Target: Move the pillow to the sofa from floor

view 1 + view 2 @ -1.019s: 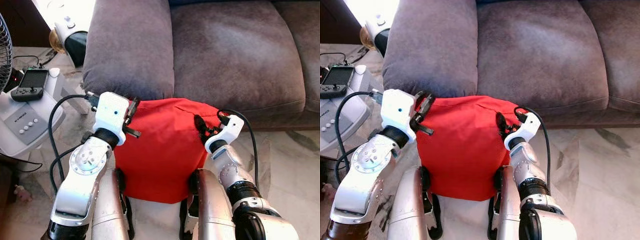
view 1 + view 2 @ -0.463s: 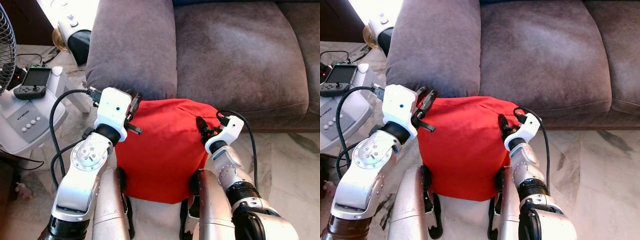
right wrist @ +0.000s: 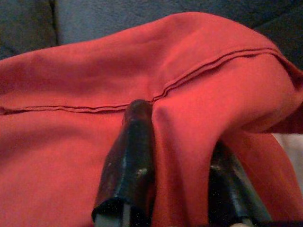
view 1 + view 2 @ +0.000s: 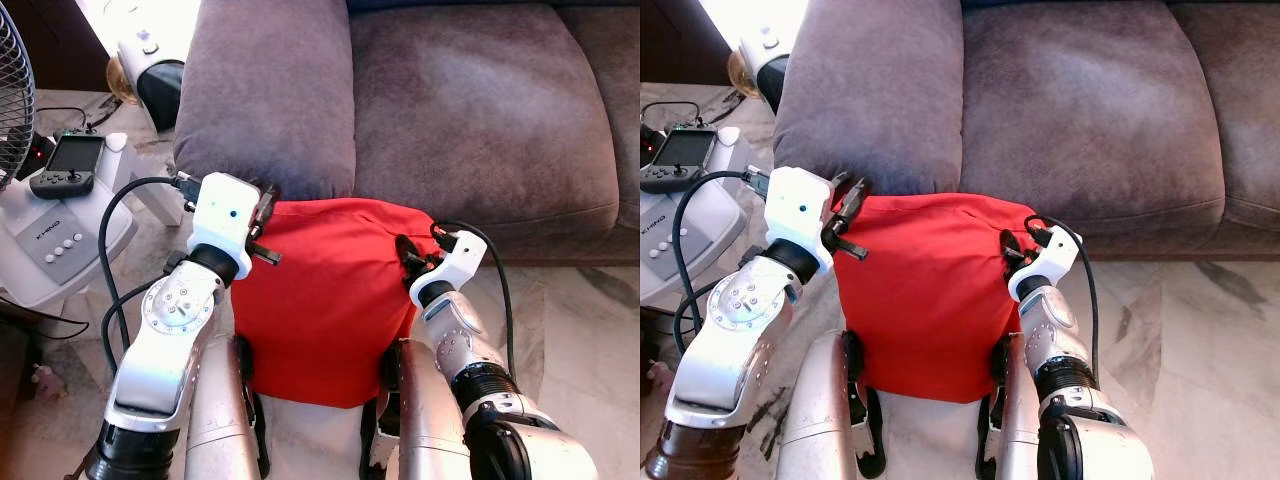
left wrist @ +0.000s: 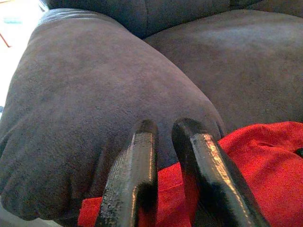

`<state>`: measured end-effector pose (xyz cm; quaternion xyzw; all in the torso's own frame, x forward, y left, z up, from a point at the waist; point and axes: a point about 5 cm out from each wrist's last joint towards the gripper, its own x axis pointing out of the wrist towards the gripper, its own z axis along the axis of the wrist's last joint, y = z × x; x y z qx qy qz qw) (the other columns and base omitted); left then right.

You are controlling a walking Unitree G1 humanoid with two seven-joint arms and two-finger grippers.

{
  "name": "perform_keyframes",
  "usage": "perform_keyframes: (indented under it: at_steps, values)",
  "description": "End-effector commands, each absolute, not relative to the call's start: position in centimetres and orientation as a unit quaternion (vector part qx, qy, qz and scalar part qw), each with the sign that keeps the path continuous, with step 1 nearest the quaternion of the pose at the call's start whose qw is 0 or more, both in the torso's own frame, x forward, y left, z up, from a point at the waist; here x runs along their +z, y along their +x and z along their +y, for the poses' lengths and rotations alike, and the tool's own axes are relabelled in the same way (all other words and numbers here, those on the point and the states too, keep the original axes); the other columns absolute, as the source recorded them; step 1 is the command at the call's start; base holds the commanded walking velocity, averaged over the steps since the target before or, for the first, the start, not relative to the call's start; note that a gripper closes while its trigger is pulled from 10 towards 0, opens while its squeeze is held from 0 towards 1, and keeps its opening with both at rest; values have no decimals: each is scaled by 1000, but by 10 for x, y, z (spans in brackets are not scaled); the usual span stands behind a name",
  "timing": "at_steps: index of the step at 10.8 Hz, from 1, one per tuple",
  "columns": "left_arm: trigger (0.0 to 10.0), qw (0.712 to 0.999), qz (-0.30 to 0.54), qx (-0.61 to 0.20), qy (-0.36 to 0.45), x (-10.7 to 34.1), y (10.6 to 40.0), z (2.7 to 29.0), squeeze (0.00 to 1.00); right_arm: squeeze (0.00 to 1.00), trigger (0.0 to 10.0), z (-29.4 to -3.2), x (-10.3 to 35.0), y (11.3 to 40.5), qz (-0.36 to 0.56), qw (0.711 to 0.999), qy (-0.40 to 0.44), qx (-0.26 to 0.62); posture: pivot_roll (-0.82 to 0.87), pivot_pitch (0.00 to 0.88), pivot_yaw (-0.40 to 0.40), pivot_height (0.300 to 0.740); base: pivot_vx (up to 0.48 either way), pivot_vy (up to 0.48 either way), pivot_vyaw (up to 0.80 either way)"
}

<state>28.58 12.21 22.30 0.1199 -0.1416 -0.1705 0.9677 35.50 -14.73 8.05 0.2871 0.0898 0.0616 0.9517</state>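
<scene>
1. Nearest the camera, the robot's two silver legs (image 4: 215,400) stand on the pale marble floor (image 4: 580,320), with the lower edge of the red pillow (image 4: 320,300) hanging between them.
2. The red pillow is held up in front of the robot's body, between its two arms and clear of the sofa seat, its top edge level with the front of the sofa.
3. The right gripper (image 4: 407,258) is at the pillow's upper right corner. In the right wrist view a fold of red cloth beside the seam is pinched between its two black fingers (image 3: 130,156), so it is closed on the pillow.
4. The left gripper (image 4: 262,215) is at the pillow's upper left corner. In the left wrist view its fingers (image 5: 135,175) stand close together with a narrow gap, red cloth showing at their base and below them; whether they actually clamp the cloth, I cannot tell.
5. To the robot's left, a white appliance (image 4: 60,235) stands on the floor with a small handheld console (image 4: 65,165) on top; part of a fan grille (image 4: 12,95) shows at the edge.
6. Farther back is the grey-purple sofa (image 4: 480,110), its wide armrest (image 4: 265,90) just behind the left gripper and its seat cushion behind the pillow.
</scene>
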Motion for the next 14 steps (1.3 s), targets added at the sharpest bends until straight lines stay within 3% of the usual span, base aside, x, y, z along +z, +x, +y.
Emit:
perform_keyframes:
  at_steps: [1,5,6,7,11,14]
  values:
    - [10000,967,-145,-169,124,223,286,124,0,0,0,-140,79,354,97,953,276,79,167,262,9,572,0,0,0]
    - [10000,967,-148,-164,123,219,294,125,0,0,0,-139,78,354,94,959,251,93,160,207,9,572,0,0,0]
    - [10000,972,-138,-154,109,211,297,128,0,0,0,-135,80,352,86,972,188,106,150,192,12,572,0,0,0]
    - [10000,975,-132,-146,103,206,298,131,0,0,10000,-137,83,352,74,983,144,91,140,188,10,572,0,0,0]
    - [10000,985,-121,-109,64,189,304,144,0,0,10000,-143,104,331,-38,993,70,82,104,168,12,572,0,0,0]
    - [10000,986,-128,-104,35,185,304,144,0,0,10000,-149,113,313,-77,993,81,47,82,146,7,572,0,0,0]
